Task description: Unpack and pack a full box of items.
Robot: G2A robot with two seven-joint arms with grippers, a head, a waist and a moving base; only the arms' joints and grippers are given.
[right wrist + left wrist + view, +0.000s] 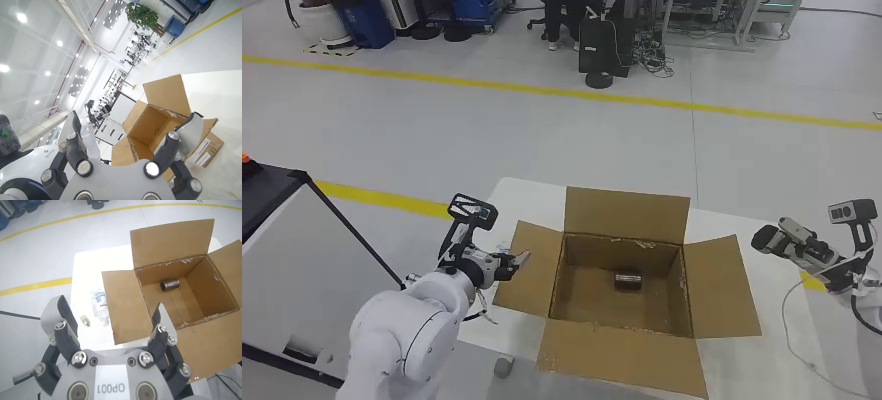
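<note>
inside the brown cardboard box (627,215) lay a dark metal cylinder (628,281); beside the box, a clear plastic packet (100,306) and brass fitting (85,321). left tool (110,301) and right tool (134,114) gaped empty. unpacking seemed nearly done, repacking untouched.

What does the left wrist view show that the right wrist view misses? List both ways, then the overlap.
Left wrist: metal cylinder inside the box, plastic bag and small yellowish fitting on the table, open left claw. Right wrist: label on the box's outer wall, open right claw. Both: the open cardboard box on the white table.
</note>
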